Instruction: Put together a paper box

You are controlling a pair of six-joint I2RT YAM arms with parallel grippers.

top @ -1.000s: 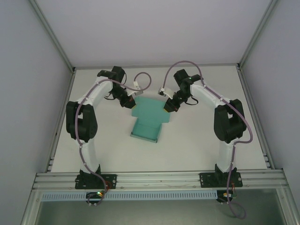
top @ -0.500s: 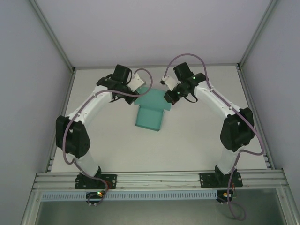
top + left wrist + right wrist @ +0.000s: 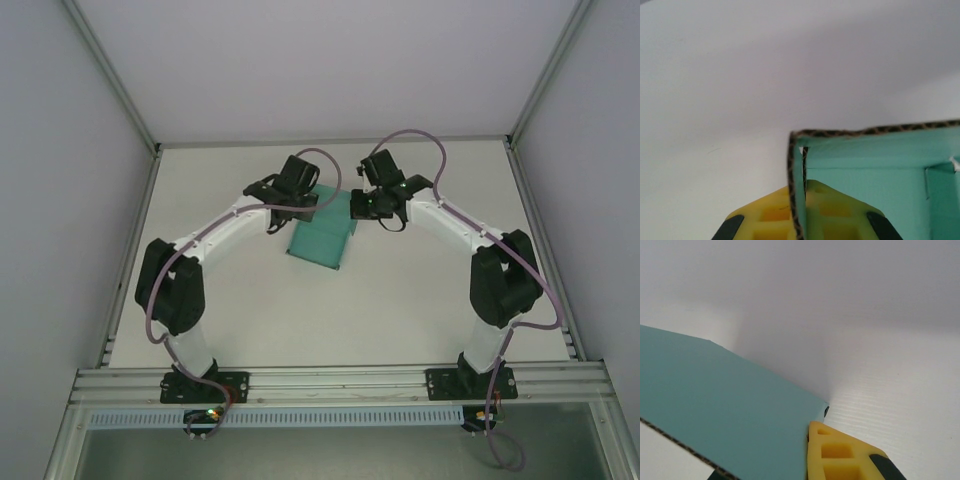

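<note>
The teal-green paper box (image 3: 322,243) sits partly folded at the middle of the far half of the table, with both grippers at its far end. My left gripper (image 3: 298,207) is shut on the box's left wall. In the left wrist view the yellow fingers (image 3: 775,217) pinch that upright wall (image 3: 798,170) just below its corner, and the box's inside (image 3: 880,170) opens to the right. My right gripper (image 3: 364,205) is shut on the right side panel. In the right wrist view one yellow finger (image 3: 837,455) presses against the teal panel (image 3: 725,410), which hides the other finger.
A white table (image 3: 400,300) spreads between the box and the arm bases. Metal frame rails (image 3: 130,250) and grey walls close in the left, right and back sides. Purple cables (image 3: 415,140) loop above both wrists.
Both grippers have swung inward toward each other at the box's far end. The box's outspread far flaps have folded up, so it looks narrower from above.
</note>
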